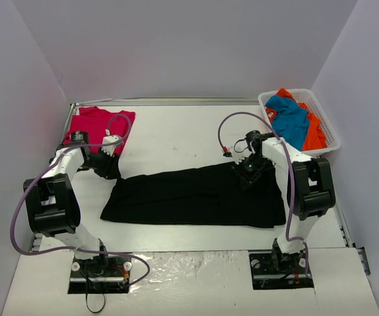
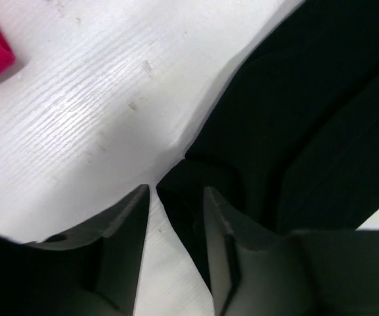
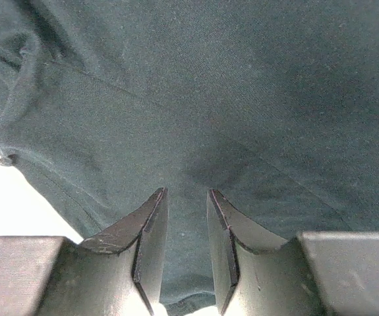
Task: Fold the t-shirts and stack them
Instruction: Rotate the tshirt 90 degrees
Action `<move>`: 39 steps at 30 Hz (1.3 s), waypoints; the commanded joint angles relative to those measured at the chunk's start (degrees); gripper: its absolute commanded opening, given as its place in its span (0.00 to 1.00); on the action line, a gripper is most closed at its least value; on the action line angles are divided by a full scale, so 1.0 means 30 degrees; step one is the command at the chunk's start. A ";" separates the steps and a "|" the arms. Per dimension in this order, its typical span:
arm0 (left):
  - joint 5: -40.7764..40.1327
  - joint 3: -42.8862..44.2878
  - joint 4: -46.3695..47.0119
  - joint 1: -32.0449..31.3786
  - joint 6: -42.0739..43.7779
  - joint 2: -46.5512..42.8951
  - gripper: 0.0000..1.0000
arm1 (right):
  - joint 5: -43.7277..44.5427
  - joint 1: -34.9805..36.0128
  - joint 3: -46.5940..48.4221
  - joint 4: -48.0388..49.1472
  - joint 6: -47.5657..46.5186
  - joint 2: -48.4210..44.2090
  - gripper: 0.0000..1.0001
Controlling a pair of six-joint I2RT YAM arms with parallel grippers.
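Black t-shirt (image 1: 196, 197) is spread flat as a long band across the middle of the table (image 1: 176, 131), running left to right between the two arms. Its far left corner is raised off the surface at the left gripper (image 1: 108, 160). In the left wrist view the jaws are seen nearly closed, with only a narrow gap between them. A dark point of cloth is caught in that gap, and white table shows to its left.

The right gripper (image 1: 247, 172) is set on the right part of the same shirt, near its far edge. In the right wrist view the fingers (image 3: 151, 227) are brought close together, with black fabric lying flat beneath them; faint creases run away from the tips. Cloth fills nearly all of that view, with a patch of white table at lower left.

Red t-shirt (image 1: 99, 125) is laid flat at the far left corner of the table, just beyond the left gripper. Whether it touches the raised black corner cannot be told from above. An edge of it is seen at the upper left of the left wrist view.

A white basket (image 1: 332, 131) stands at the far right — in it a blue t-shirt (image 1: 289, 118) is heaped over an orange t-shirt (image 1: 316, 135), both crumpled.
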 commanded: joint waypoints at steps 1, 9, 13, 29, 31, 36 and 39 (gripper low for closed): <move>0.1095 0.0912 -0.1726 0.0118 0.1673 0.0356 0.34 | -0.0134 -0.0094 0.0057 -0.0574 0.0248 0.0360 0.26; 0.1565 0.0796 -0.3868 0.0118 0.3668 0.1557 0.33 | -0.0251 -0.0094 -0.0235 -0.0340 0.0249 0.0682 0.26; 0.1447 0.0707 -0.3545 0.0118 0.3521 0.1647 0.28 | -0.0544 -0.0094 -0.0528 -0.0193 0.0190 0.0653 0.25; 0.0163 0.1351 -0.0353 0.0176 -0.0899 -0.1048 0.02 | 0.0333 -0.0533 -0.1349 0.1270 0.0746 0.1501 0.00; -0.0452 0.1469 0.0142 0.0235 -0.1426 -0.1107 0.02 | 0.0597 -0.0533 -0.1436 0.1534 0.0980 0.1765 0.00; -0.2009 0.1644 0.0675 0.0352 -0.2836 -0.0786 0.02 | 0.1504 -0.0533 -0.1466 0.2092 0.1332 0.2700 0.00; -0.2389 0.1557 0.0908 0.0381 -0.2895 -0.0434 0.02 | 0.1944 -0.0533 -0.1525 0.2297 0.1537 0.3172 0.00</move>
